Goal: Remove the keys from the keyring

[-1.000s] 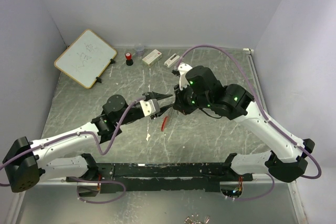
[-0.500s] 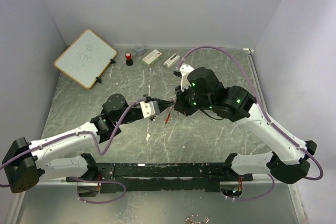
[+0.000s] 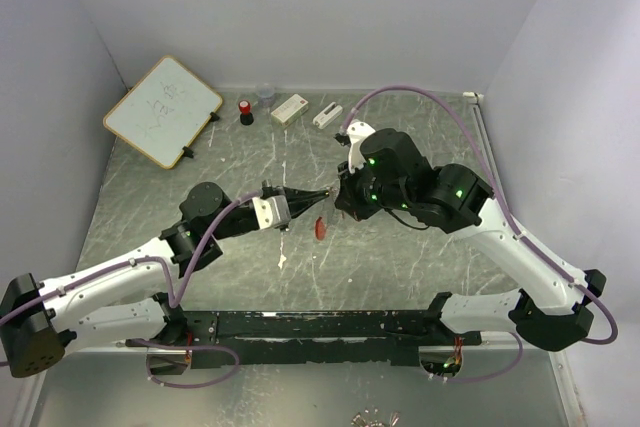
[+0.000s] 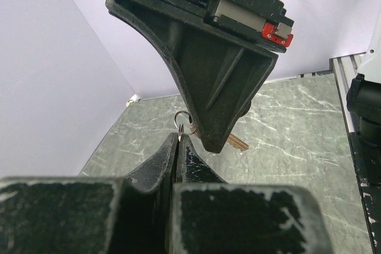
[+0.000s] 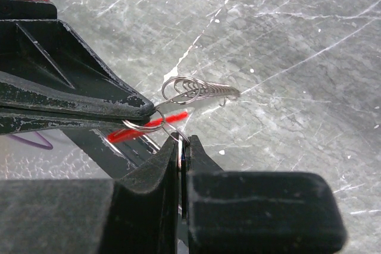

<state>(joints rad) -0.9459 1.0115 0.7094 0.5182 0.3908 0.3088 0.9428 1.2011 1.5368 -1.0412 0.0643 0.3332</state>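
In the top view my two grippers meet tip to tip above the middle of the table. My left gripper (image 3: 322, 194) (image 4: 180, 137) is shut on a small silvery ring of the keyring (image 4: 181, 122) (image 5: 141, 124). My right gripper (image 3: 338, 201) (image 5: 181, 141) is shut on a thin metal piece linked to that ring. A brass key (image 4: 236, 143) pokes out behind the right gripper's fingers (image 4: 217, 96). The keyring's silvery chain-like loop (image 5: 199, 90) sticks out sideways. Its red clip (image 3: 320, 228) (image 5: 150, 126) hangs just below the two grippers.
A whiteboard (image 3: 163, 110) leans at the back left. Along the back wall stand a red-capped black bottle (image 3: 245, 111), a clear cup (image 3: 265, 95) and two small white boxes (image 3: 290, 108) (image 3: 326, 114). A white scrap (image 3: 283, 262) lies on the table (image 3: 420, 257) near the front.
My left gripper was open and has shut on the ring. The left arm drew back a little to the left. The red clip swung from slanting low to hanging under the grippers.
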